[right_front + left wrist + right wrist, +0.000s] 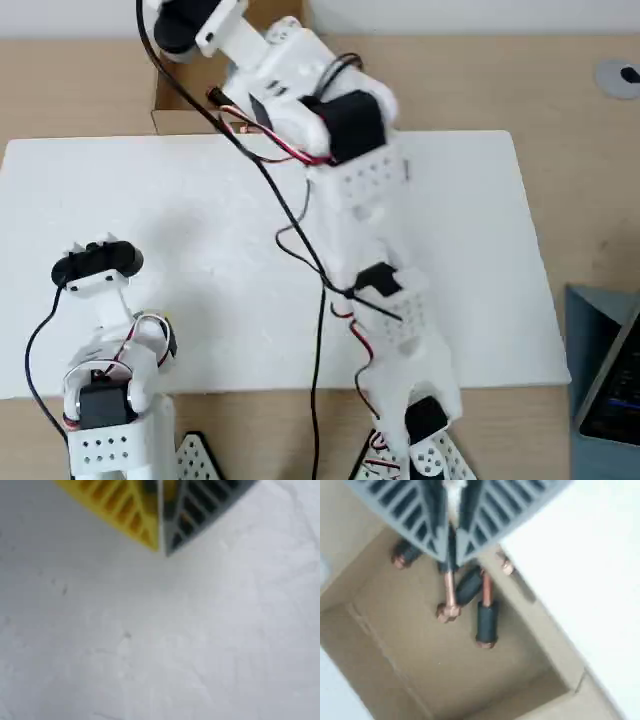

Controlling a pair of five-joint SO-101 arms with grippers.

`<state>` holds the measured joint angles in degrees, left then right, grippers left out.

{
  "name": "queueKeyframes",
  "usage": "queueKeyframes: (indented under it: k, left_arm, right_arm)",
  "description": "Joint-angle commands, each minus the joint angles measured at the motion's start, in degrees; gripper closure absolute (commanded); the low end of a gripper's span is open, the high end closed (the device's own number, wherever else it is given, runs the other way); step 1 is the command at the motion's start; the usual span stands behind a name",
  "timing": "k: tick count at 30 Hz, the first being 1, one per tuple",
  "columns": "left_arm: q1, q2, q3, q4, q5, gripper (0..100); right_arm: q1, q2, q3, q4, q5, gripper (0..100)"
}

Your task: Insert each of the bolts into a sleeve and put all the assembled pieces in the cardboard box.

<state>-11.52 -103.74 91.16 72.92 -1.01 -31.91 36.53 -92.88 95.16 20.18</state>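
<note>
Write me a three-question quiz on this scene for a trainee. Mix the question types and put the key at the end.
1. True or false: the right gripper hangs over the cardboard box.
2. What do its fingers clamp? A) a copper bolt B) a cable C) nothing
3. Fill in: the left gripper is shut above the ____.

Key: 1 true; 2 C; 3 white board.

Office desk (585,200), laptop (610,390), cable grommet (618,77)
</note>
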Motion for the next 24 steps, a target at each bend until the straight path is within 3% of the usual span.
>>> queueKeyframes:
  k: [1, 11, 17, 24]
  left_arm:
    - [0.44, -0.48, -0.26, -0.35, -0.26, 100]
    - [0.44, -0.48, -0.26, -0.35, -0.26, 100]
    - [0.44, -0.48, -0.26, -0.35, -0.26, 100]
    - [0.44, -0.48, -0.26, -0.35, -0.26, 100]
  right_arm:
    - [1.45, -8.75, -2.68, 6.86, 0.09, 98.9]
    - [9.71, -21.93, 1.45, 7.38, 0.09, 98.9]
    - [16.48, -36.53, 17.80, 7.30, 0.09, 98.9]
    - [19.30, -51.03, 37.23, 6.24, -0.53, 98.9]
